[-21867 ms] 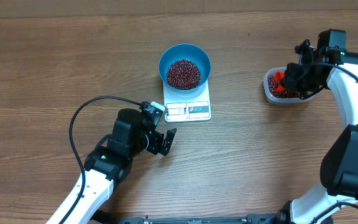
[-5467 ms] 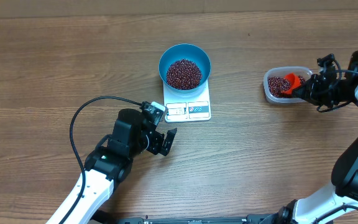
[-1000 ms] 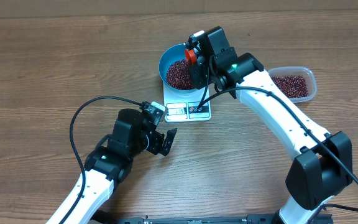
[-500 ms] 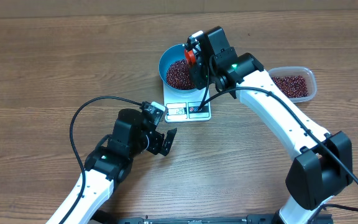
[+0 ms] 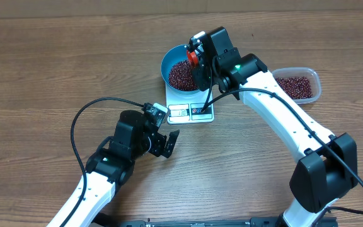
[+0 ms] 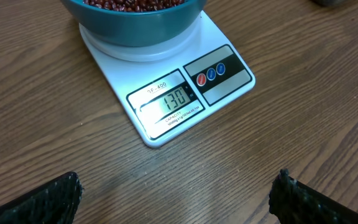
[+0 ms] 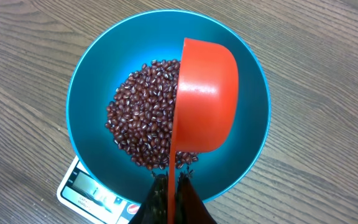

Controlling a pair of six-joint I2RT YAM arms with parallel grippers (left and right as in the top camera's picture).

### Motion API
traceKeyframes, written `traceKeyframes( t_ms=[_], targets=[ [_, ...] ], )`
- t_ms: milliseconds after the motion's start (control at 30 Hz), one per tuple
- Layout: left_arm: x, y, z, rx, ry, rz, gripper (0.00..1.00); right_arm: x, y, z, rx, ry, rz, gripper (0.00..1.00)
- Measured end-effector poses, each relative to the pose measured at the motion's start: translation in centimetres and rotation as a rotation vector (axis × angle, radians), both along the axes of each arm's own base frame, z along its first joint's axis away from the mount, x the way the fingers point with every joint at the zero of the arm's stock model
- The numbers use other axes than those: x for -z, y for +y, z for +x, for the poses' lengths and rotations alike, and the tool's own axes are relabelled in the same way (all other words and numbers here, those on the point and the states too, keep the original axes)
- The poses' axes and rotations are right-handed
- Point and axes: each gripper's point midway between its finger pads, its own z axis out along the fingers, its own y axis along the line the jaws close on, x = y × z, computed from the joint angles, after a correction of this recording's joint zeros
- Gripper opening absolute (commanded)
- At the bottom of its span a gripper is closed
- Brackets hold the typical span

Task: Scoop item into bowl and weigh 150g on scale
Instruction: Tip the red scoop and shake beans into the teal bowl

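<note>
The blue bowl (image 5: pixel 187 67) (image 7: pixel 92 81) stands on the white scale (image 5: pixel 191 111) (image 6: pixel 166 93) and holds a heap of red-brown beans (image 5: pixel 183 74) (image 7: pixel 143 129). The scale's display reads 130 in the left wrist view. My right gripper (image 5: pixel 196 60) (image 7: pixel 173 186) is shut on the flat handle of an orange scoop (image 7: pixel 207 93), which hangs tipped on its side over the bowl. My left gripper (image 5: pixel 167 144) (image 6: pixel 179 193) stands open above bare table, in front of the scale, its fingertips (image 6: pixel 55 196) far apart and nothing between them.
A clear plastic tub (image 5: pixel 298 87) with more beans sits at the right of the table. A black cable (image 5: pixel 84 116) loops from the left arm over the wood.
Nothing has visibly moved over the last second. Earlier the right gripper carried the scoop from the tub over to the bowl.
</note>
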Motion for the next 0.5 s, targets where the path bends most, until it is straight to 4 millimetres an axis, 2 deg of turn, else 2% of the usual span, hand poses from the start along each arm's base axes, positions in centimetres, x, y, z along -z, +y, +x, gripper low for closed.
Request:
traceKeyframes(
  t_ms=[500],
  targets=[
    [0.0, 0.0, 0.0, 0.0, 0.0, 0.0, 1.0, -0.01, 0.0, 0.01, -0.033, -0.012, -0.02, 0.04]
  ],
)
